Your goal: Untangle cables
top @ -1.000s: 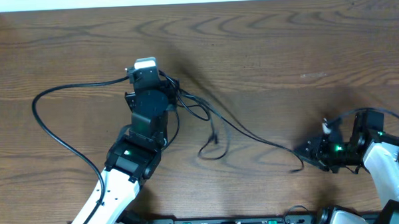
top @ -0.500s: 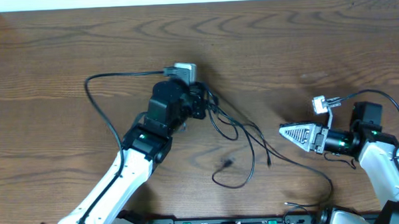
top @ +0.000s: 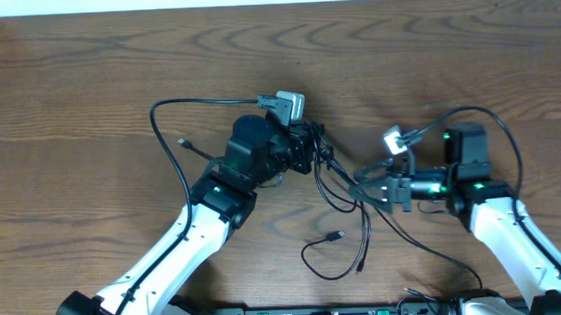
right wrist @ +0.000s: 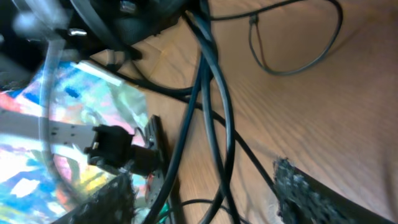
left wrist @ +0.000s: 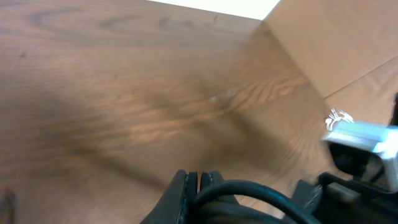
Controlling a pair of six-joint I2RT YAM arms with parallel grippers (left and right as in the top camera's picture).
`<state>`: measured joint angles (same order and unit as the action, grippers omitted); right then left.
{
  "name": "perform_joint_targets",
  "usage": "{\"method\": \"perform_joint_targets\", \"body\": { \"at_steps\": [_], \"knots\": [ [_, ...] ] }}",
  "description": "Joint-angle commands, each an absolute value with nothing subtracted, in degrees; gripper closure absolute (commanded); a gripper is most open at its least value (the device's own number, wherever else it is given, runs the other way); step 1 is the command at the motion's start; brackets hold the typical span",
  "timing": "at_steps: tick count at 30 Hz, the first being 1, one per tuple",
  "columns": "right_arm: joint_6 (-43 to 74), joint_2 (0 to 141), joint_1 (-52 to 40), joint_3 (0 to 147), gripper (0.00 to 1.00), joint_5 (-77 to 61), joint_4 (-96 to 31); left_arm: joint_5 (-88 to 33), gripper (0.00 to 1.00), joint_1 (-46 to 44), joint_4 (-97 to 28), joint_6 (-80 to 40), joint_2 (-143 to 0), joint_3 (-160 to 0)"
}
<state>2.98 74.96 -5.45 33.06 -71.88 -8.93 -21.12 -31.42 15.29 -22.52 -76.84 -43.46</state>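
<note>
Overhead: left end effector pinches the cables at mid-surface. Strands hang toward the near edge. Right end effector sits just right of them, pointing left, and is nearer the loose lengths.

Left wrist: fingers pressed together on cables.

Right wrist: jaws spread, strands between.

Half a second earlier the arms were well apart; both have moved toward centre.

**Position of the cables and both grippers on the table**

We find the cables bunched near the middle of the table, with the left gripper at their left edge and the right gripper at their right edge. One strand sticks out to the left of the left arm. A loose plug end lies in front of the bunch, toward the arm bases. In the right wrist view, strands pass between the right gripper's fingers.
</note>
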Motion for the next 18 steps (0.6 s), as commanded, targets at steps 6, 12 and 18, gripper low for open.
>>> {"method": "perform_joint_targets", "body": {
  "at_steps": [6,12,18],
  "knots": [
    [28.62,75.00,-14.20,33.10,0.99,-27.94,-11.16,-35.14,0.92,-31.66,24.29,-23.44,-76.77,-45.34],
    [34.28,75.00,-11.11,33.10,0.99,-13.17,-17.08,-53.76,0.76,-28.27,28.93,-23.44,-75.55,-45.34],
    [32.86,75.00,-5.23,33.10,0.99,-14.15,-19.00,-62.81,0.66,-21.02,28.86,-23.46,-74.78,-45.34]
  ]
}}
